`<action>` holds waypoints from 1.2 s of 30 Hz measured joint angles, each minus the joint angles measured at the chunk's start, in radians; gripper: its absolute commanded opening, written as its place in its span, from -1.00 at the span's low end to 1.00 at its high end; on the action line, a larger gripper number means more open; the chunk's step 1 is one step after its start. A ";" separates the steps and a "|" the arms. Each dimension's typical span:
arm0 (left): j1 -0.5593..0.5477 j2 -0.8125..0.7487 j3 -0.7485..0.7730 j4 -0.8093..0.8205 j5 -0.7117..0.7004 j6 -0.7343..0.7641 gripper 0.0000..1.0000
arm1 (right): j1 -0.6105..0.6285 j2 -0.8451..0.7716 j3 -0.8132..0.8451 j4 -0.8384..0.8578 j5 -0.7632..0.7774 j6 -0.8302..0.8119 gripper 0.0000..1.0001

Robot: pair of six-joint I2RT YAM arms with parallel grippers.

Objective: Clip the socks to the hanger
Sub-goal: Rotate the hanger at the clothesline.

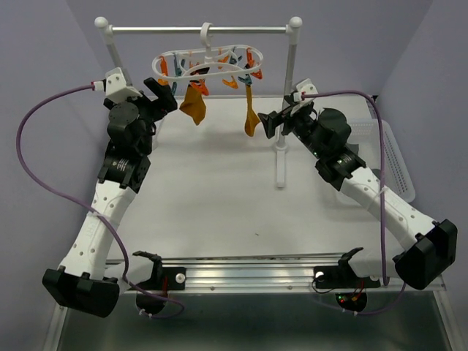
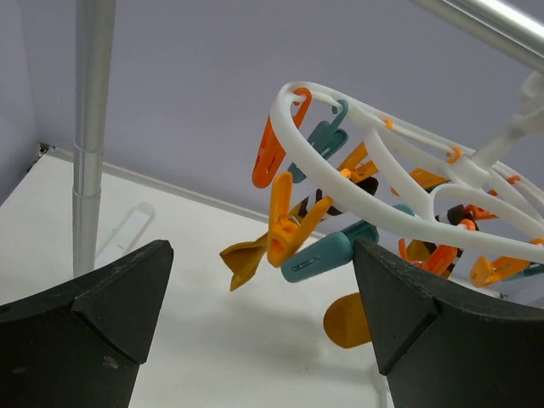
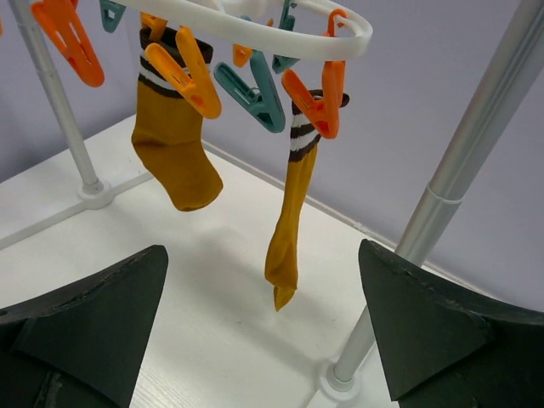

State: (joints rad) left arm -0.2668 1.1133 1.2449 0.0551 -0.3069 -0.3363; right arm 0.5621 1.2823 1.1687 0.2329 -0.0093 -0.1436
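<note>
Hanger: hooked on the rail.
Socks: 2 mustard ones hang clipped by their cuffs, the broad sock and the thin twisted sock; grey ones in the white basket.
Left gripper: wide, empty, facing the clips.
Right gripper: wide, empty, facing both socks.
Risk: a nudged hanger could swing; the thin sock's clip might slip.

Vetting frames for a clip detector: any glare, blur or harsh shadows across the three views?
Top external: even, diffuse light, with a glare strip on the metal profile at the table's near edge. Left wrist: hanger fairly sharp, bright highlight on the rail, fingers dark with little detail. Right wrist: mustard socks crisp, only soft shadows on the table.
</note>
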 measured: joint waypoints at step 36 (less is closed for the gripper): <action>0.000 0.053 -0.058 0.045 0.221 0.177 0.98 | 0.000 0.159 0.102 -0.107 0.002 0.016 1.00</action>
State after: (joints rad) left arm -0.2665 1.1664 1.1866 0.1005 -0.0860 -0.1596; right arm 0.5621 1.4414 1.2709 0.1261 -0.0074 -0.1276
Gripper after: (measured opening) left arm 0.989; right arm 0.997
